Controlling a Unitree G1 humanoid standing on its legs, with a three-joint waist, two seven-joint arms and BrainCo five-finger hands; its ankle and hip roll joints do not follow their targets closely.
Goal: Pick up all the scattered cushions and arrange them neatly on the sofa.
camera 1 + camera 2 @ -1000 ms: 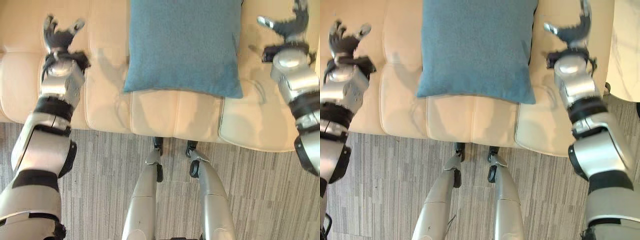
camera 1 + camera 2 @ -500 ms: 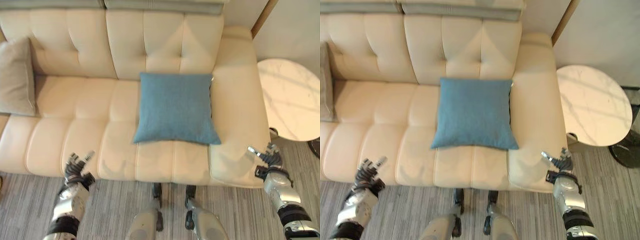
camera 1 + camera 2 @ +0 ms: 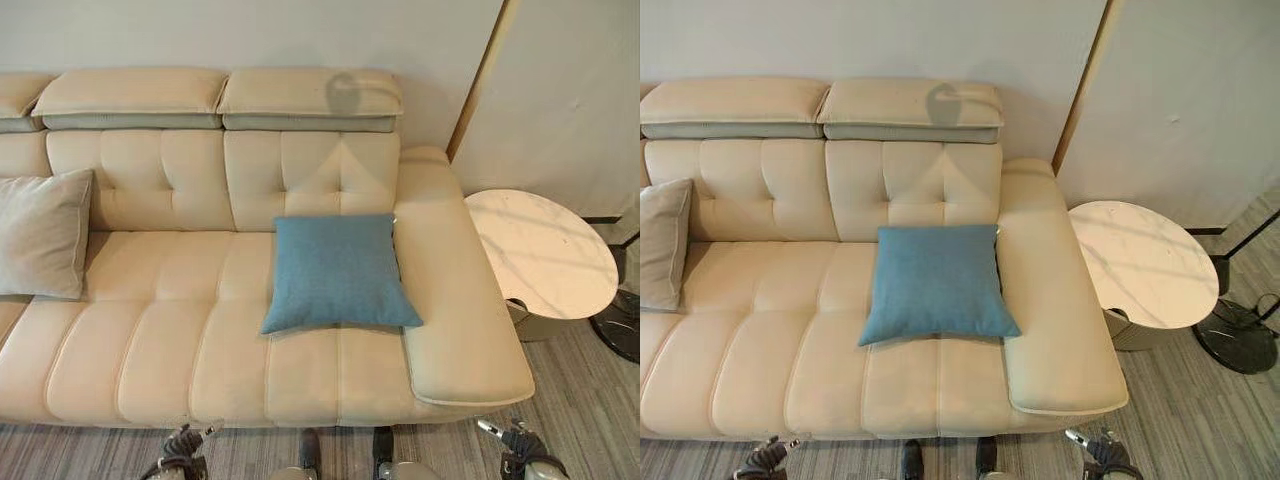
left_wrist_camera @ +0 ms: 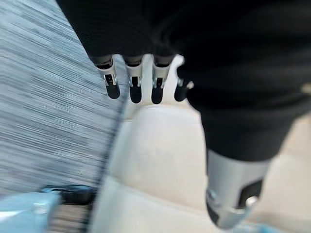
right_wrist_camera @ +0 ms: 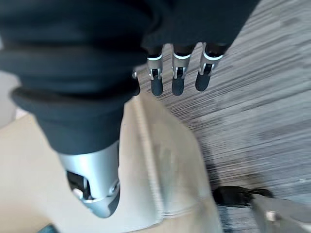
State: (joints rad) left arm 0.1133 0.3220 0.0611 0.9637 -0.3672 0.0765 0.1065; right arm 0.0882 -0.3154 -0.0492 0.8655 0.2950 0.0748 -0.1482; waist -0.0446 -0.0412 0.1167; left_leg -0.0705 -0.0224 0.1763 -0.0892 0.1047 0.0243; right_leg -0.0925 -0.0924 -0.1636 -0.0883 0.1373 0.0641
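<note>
Cream sofa (image 3: 150, 330) now shows more fully, since the camera has drawn back and both arms have dropped away. Blue cushion (image 3: 338, 272) lies flat on the seat at centre; grey cushion (image 3: 42, 235) leans at nine o'clock. Left hand (image 4: 141, 82) and right hand (image 5: 177, 73) hang empty, fingers relaxed, so this placement looks finished.

Cream sofa (image 3: 770, 330), tufted back, two headrests on top, broad right armrest. Blue cushion (image 3: 936, 282) lying flat on the seat, just beside the armrest, its upper edge touching the backrest. Beige cushion (image 3: 662, 243) leaning at the far left of the seat, cut by the frame edge. Round white marble side surface (image 3: 1140, 262) beside the armrest. Grey striped floor (image 3: 1200, 420). Left robot hand (image 3: 764, 461) and right robot hand (image 3: 1102, 455) low at the bottom edge, before the sofa's front, holding nothing.
</note>
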